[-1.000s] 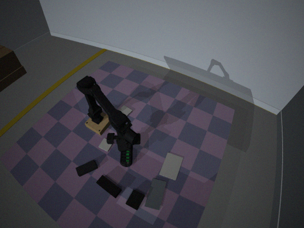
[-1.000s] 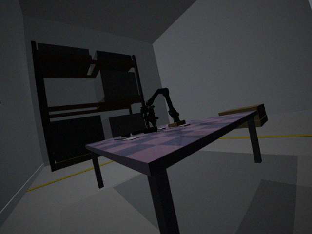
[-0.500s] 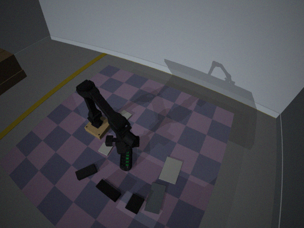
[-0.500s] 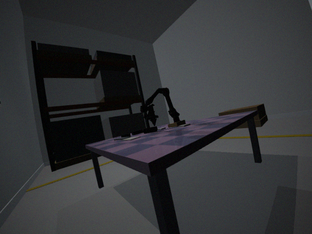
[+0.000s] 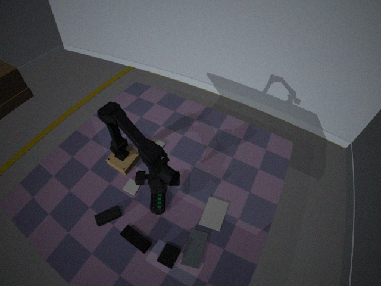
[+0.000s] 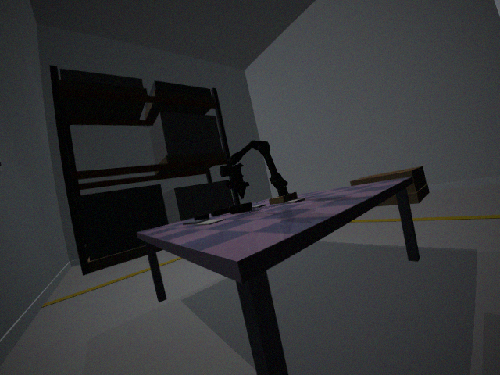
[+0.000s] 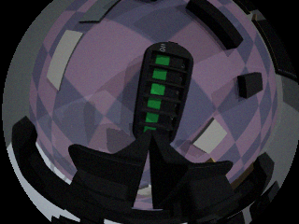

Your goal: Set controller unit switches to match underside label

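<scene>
Checkered bench point(image 5: 196, 154) point(image 6: 291, 226) point(image 7: 107, 56) bears the dark controller unit point(image 5: 158, 210) point(image 7: 186, 84) (green-striped, rounded).

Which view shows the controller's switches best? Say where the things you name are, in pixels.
Wrist: it looks down on the controller unit point(image 5: 157, 210) point(image 7: 185, 100), all six green ends distinguishable, nearest partly behind the gripper point(image 5: 158, 191) point(image 6: 242, 196) point(image 7: 150, 137). Top shows small green patches; exterior, no discernible switches.
</scene>
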`<state>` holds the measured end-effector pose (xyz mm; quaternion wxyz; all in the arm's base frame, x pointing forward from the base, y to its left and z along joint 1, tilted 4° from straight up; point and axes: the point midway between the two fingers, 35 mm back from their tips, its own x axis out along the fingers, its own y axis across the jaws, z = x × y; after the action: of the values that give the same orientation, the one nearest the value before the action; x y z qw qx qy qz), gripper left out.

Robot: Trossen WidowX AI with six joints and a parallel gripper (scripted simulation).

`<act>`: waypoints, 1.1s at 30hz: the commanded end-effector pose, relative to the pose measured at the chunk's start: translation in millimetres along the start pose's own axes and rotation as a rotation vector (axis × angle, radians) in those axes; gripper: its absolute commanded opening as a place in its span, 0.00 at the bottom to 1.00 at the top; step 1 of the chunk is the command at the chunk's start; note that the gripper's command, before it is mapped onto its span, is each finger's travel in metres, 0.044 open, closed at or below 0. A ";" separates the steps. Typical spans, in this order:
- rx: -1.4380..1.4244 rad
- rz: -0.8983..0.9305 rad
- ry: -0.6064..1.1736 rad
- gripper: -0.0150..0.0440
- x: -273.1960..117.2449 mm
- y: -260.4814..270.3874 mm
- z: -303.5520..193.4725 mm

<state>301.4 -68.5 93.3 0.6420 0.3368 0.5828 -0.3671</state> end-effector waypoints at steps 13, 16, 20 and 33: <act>0.001 -0.002 0.002 0.25 24.3 1.3 1.4; 0.001 -0.002 0.002 0.25 29.1 1.1 1.2; 0.001 -0.002 0.002 0.25 35.1 0.9 1.0; 0.001 -0.002 0.002 0.25 42.8 0.8 0.9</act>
<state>306.5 -72.3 53.2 0.6426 0.3396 0.5797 -0.3684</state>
